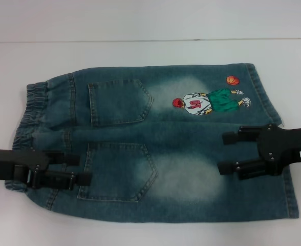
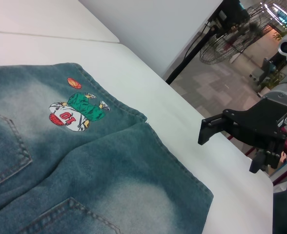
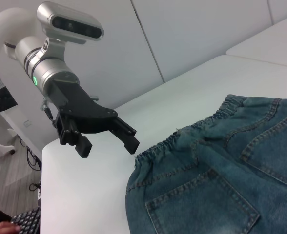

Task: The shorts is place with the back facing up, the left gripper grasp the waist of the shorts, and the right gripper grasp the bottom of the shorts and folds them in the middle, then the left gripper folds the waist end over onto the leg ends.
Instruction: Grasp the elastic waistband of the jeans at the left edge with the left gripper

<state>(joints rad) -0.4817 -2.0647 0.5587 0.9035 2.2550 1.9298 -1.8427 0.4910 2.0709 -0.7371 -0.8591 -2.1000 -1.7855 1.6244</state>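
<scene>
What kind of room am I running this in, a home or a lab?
Likely a lab or workshop: the shorts lie on a plain white table, a standing fan is on bare floor beyond, and a keyboard sits below the table edge.

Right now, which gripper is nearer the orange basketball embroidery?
Right. The right gripper hangs open over the hem end, just below the basketball embroidery. The left gripper is open at the waistband end of the shorts, far across.

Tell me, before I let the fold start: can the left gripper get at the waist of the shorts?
Probably yes. The left gripper, open, hangs over the waist end of the shorts, and nothing lies between them.
</scene>
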